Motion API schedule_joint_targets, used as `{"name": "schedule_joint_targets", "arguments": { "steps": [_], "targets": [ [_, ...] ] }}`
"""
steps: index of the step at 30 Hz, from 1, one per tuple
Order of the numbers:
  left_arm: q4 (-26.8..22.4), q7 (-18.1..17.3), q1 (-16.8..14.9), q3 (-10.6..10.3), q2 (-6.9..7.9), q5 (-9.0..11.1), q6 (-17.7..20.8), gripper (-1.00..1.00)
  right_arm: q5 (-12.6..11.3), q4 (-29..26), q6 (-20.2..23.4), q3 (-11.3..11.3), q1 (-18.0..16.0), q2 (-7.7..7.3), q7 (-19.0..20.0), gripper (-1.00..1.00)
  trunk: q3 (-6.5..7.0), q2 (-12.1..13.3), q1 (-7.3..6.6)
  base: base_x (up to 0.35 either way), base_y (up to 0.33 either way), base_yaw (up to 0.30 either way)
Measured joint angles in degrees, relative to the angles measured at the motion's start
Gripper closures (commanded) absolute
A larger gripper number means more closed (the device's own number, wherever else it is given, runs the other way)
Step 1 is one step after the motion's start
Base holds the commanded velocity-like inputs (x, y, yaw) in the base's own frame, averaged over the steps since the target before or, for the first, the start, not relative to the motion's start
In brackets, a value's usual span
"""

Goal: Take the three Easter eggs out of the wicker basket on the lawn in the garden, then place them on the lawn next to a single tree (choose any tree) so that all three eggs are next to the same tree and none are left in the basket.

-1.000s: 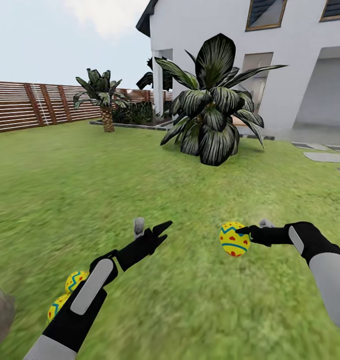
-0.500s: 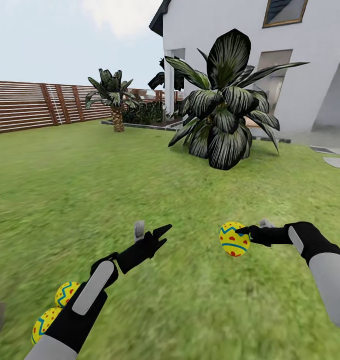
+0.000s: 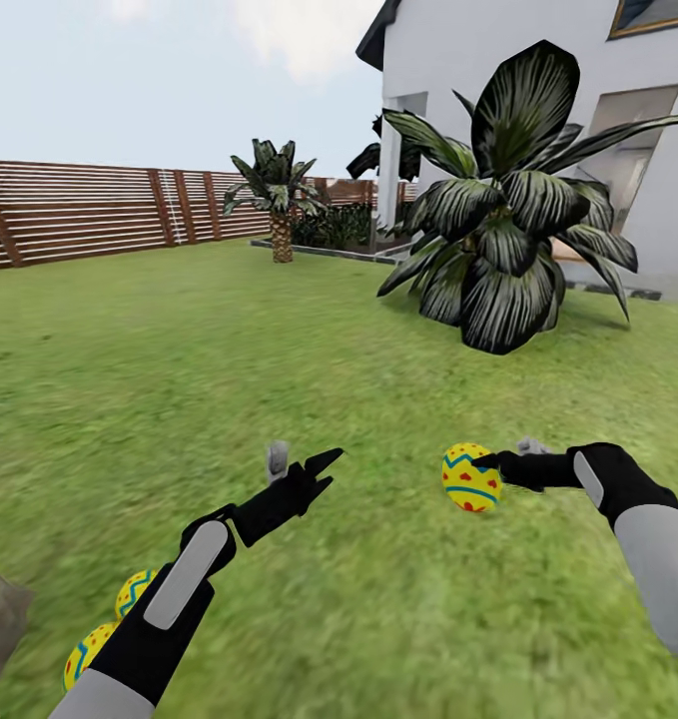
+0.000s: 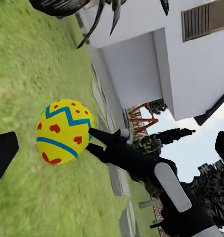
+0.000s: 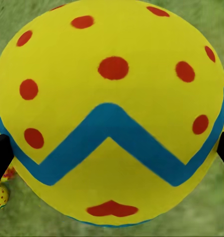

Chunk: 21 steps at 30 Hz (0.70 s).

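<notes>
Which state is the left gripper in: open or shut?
Open: the left gripper has its fingers spread with bare lawn between them, holding nothing.

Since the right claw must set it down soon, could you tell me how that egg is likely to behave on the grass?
The egg in the right claw looks round and smooth, so it may roll once released. The lawn appears flat, which should slow it. Its glossy shell looks hard and possibly slippery between the thin fingers.

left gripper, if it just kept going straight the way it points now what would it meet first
Probably the Easter egg held in the right gripper: the left wrist view, looking along the open left gripper, has it near centre. Depth is unclear; it could pass over bare lawn.
</notes>
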Motion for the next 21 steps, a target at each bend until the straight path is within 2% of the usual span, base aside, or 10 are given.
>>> {"name": "schedule_joint_targets", "arguments": {
  "steps": [1,5,8,10,14,16,18,21],
  "targets": [
    [0.00,0.00,-0.01,0.00,0.01,0.00,0.00,-1.00,-0.05,0.00,-0.35,0.03,0.00,0.62,-1.82,1.00,0.00,0.00,0.00,0.287,-0.186,0.294],
    [0.00,0.01,-0.01,0.00,0.03,0.00,0.01,-1.00,0.44,0.10,-3.29,0.13,0.08,6.31,-8.68,1.00,0.00,0.00,0.02,0.190,-0.115,0.294],
    [-0.01,0.02,0.00,0.00,0.03,0.02,0.01,-1.00,0.63,0.10,-5.57,0.27,0.36,9.62,-14.18,1.00,0.00,0.00,0.03,0.016,-0.009,0.294],
    [-0.01,0.02,0.01,0.00,0.04,0.02,0.01,-1.00,0.71,0.10,-6.26,0.35,0.43,11.07,-15.18,1.00,0.00,0.00,0.03,0.002,-0.001,0.294],
    [-0.01,0.02,-0.01,0.00,0.04,0.02,0.01,-1.00,0.82,0.12,-8.35,0.89,1.15,12.56,-16.08,1.00,0.00,0.00,0.03,0.000,0.000,0.294],
    [-0.06,0.02,0.03,-0.04,0.02,0.02,0.01,-1.00,1.37,0.11,-9.42,1.16,1.49,14.27,-18.80,1.00,0.00,0.00,0.03,0.000,0.000,0.294],
    [-0.17,0.02,0.00,-0.08,0.01,0.03,0.01,-1.00,2.79,0.11,-9.76,1.24,1.64,15.97,-20.49,1.00,0.00,0.00,0.03,0.000,0.000,0.294],
    [-0.41,0.02,0.02,-0.07,0.00,0.02,0.01,-1.00,6.01,0.10,-11.47,1.30,1.94,17.44,-21.19,1.00,0.00,0.00,0.03,0.014,-0.005,0.294]
  ]
}}
